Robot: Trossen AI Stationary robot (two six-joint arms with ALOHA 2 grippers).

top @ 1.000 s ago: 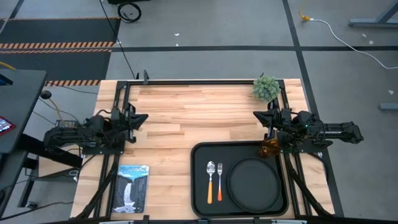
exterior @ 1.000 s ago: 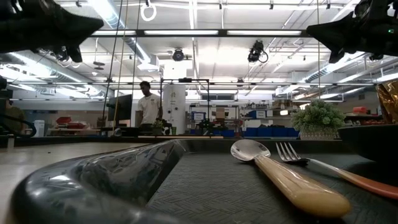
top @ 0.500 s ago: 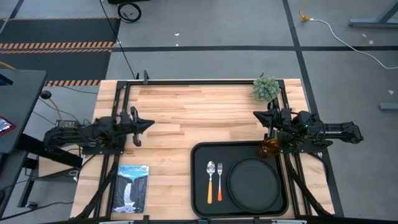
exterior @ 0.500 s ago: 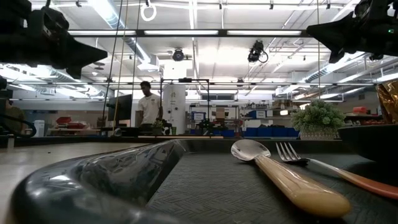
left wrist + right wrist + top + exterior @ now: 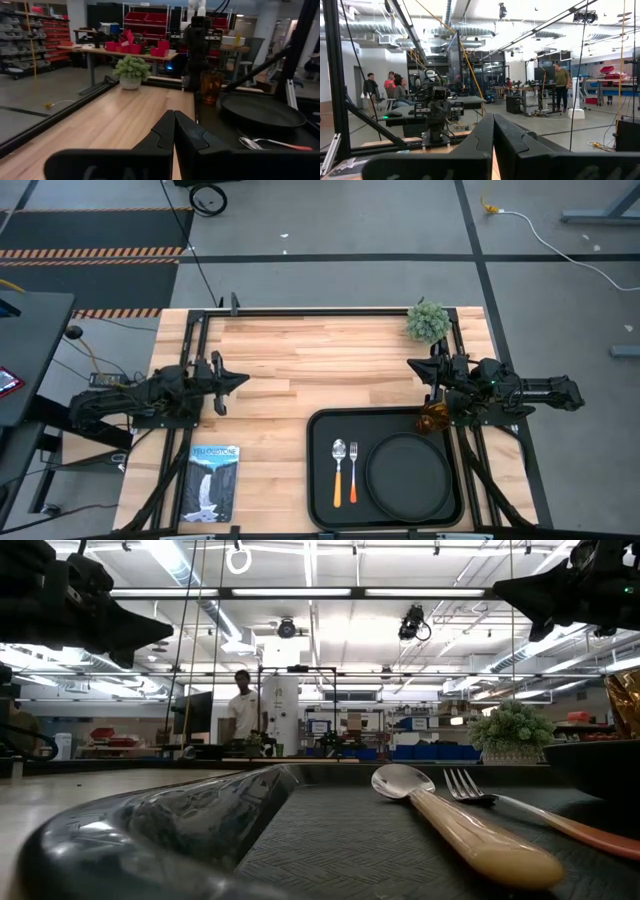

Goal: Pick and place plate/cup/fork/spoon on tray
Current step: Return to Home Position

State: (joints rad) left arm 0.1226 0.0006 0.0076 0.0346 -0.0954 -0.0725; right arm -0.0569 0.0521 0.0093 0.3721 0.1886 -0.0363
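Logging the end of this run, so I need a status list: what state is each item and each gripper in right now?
tray: flat on the table, holding the other tableware.
plate: flat in the tray, empty.
cup: upright at the tray's far corner, not gripped.
spoon: lying in the tray, bowl up.
fork: lying beside the spoon.
left gripper: shut, empty, over bare wood.
right gripper: shut, empty, above the table near the cup.

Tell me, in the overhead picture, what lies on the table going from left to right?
Booklet → left gripper → spoon → fork → plate, with the last three on the tray. The cup, plant and right gripper overlap the plate's span.
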